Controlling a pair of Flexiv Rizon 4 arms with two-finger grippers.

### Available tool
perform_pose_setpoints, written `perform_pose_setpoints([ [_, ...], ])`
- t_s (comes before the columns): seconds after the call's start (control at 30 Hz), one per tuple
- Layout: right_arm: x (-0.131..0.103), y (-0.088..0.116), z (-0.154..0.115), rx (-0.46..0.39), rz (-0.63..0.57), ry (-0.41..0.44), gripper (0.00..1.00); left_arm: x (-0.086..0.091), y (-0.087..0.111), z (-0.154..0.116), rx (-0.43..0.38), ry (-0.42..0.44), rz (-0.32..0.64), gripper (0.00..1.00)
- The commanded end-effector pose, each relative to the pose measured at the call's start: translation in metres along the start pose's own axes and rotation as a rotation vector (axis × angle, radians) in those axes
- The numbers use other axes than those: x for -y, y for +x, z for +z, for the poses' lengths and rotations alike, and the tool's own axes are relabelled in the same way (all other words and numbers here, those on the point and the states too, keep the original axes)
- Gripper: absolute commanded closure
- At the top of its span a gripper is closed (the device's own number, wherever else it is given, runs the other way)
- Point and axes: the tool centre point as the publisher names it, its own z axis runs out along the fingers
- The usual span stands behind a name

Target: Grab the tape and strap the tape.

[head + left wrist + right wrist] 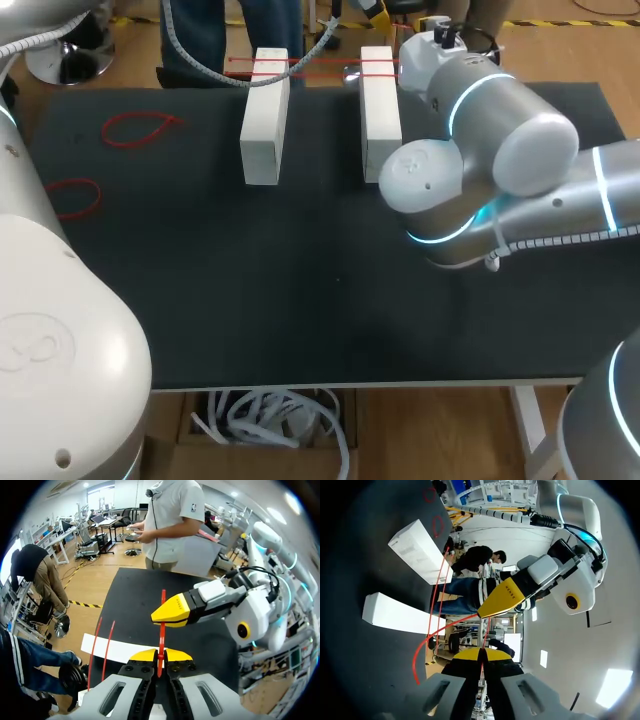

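Strapping is proceeding: your left gripper (160, 655) and right gripper (481, 654) are both clenching the tape (161, 635) at twelve o'clock, probably needing stretching around the blocks (265, 120) next.

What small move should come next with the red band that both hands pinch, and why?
Probably draw the two hands slightly apart to take up slack. The left hand and right hand are both shut on the thin red elastic band, close together. Part of it hangs in a loose curve near the two white rectangular blocks.
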Motion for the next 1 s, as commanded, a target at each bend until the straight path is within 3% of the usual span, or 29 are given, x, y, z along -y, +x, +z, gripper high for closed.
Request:
perform_pose_setpoints([
  [0.03,0.0009,-0.0042,-0.0015,-0.009,0.003,-0.008,1.00,0.0012,-0.0007,-0.0004,-0.003,-0.004,-0.001,1.00],
  [1.0,-0.0089,-0.0095,0.0041,0.006,0.017,-0.048,1.00,0.0012,-0.0007,-0.0004,-0.003,-0.004,-0.001,1.00],
])
